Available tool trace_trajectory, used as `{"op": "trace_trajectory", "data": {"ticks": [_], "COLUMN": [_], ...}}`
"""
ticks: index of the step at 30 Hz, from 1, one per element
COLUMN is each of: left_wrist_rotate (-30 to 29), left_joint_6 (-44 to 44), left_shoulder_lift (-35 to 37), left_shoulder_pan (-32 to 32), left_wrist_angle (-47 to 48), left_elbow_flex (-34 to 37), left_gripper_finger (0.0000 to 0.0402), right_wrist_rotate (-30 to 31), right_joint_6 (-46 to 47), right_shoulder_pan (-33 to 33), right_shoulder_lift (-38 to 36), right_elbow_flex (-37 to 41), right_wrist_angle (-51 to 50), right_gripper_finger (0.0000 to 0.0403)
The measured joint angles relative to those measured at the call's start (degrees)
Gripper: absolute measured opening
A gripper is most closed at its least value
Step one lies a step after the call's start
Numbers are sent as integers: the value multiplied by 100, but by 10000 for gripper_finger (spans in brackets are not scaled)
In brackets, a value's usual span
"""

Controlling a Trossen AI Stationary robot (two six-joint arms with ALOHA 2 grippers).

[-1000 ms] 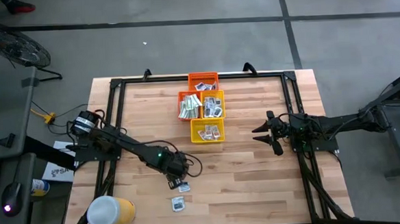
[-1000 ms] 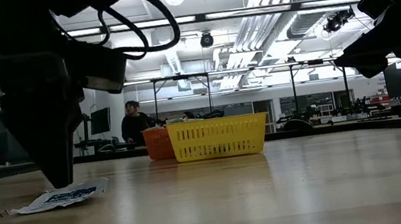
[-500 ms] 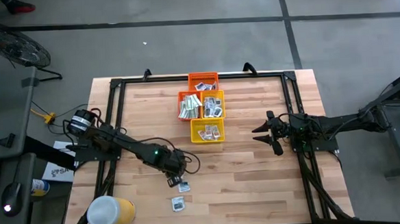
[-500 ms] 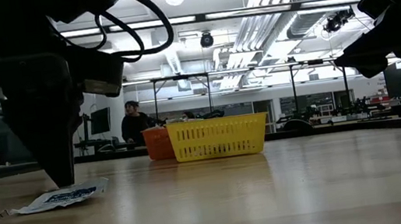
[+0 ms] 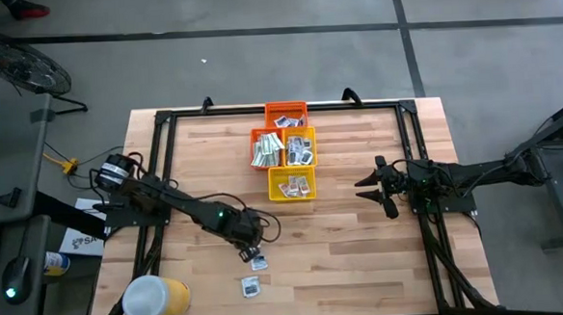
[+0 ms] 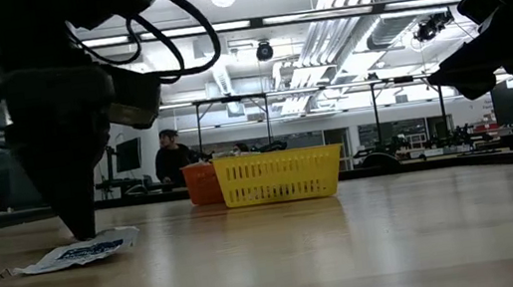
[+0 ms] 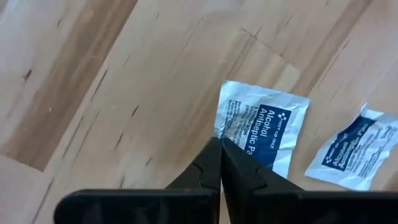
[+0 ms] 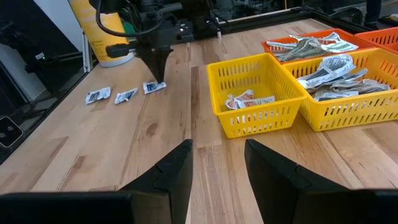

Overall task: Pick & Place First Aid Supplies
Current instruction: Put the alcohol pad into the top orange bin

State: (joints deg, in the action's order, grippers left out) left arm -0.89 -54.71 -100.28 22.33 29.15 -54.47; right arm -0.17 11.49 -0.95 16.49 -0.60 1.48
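Two white square packets with dark blue print lie flat on the wood table near its front left: one (image 5: 258, 263) (image 7: 264, 127) reads "Alcohol Antiseptic Pad", and a second (image 7: 354, 152) lies beside it. A third packet (image 5: 251, 286) lies nearer the front edge. My left gripper (image 5: 251, 254) (image 7: 221, 142) points down with its fingers shut, tips at the first packet's edge; in the low view (image 6: 83, 233) the tips reach table level beside that packet (image 6: 81, 251). My right gripper (image 5: 368, 185) (image 8: 217, 158) is open and empty, above the table's right side. My left gripper's shut fingertips (image 7: 211, 155) meet the alcohol pad packet at one corner (image 7: 225, 132), coming from above and pointing down. The tips hide the place of contact, so how much of the corner lies between them cannot be told. The packet lies flat on the table.
Small baskets holding packets stand in a cluster at the far middle: a yellow one (image 5: 291, 184) (image 8: 249, 102) nearest, an orange (image 5: 266, 149) and a yellow one (image 5: 301, 147) behind it, and an orange one (image 5: 286, 113) farthest. A yellow tub with a white lid (image 5: 156, 299) stands at the front left corner.
My left gripper has shifted slightly toward the table's right edge, toward the alcohol pad packet, staying down at the table. The packets lie where they were. My right arm has kept still.
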Motion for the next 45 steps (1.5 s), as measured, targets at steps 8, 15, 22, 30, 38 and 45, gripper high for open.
{"op": "trace_trajectory", "data": {"ticks": [8,15,22,30,38,45], "left_wrist_rotate": [78,-65,-602,-782,-757,-449], "left_joint_6": [2,-52,9,654,1563,2847], "left_shoulder_lift": [-11,16,34,43,45,2], "left_shoulder_pan": [-215,-513,-1168,-2266,-3544,-4633], "left_wrist_angle": [243,590,1505,2218,2032,1584], "left_elbow_flex": [-683,-1415,-2526,-3515,-3854,-3860], "left_gripper_finger": [0,0,0,0,0,0], "right_wrist_rotate": [0,-1,-2,-1,0,-2], "right_joint_6": [0,0,0,0,0,0], "right_shoulder_pan": [0,0,0,0,0,0], "right_shoulder_lift": [-2,-2,-2,-2,-2,-2], "right_elbow_flex": [-2,-2,-2,-1,-2,-2], "right_wrist_angle": [0,2,2,2,2,2], "right_gripper_finger": [139,139,139,139,139,139]}}
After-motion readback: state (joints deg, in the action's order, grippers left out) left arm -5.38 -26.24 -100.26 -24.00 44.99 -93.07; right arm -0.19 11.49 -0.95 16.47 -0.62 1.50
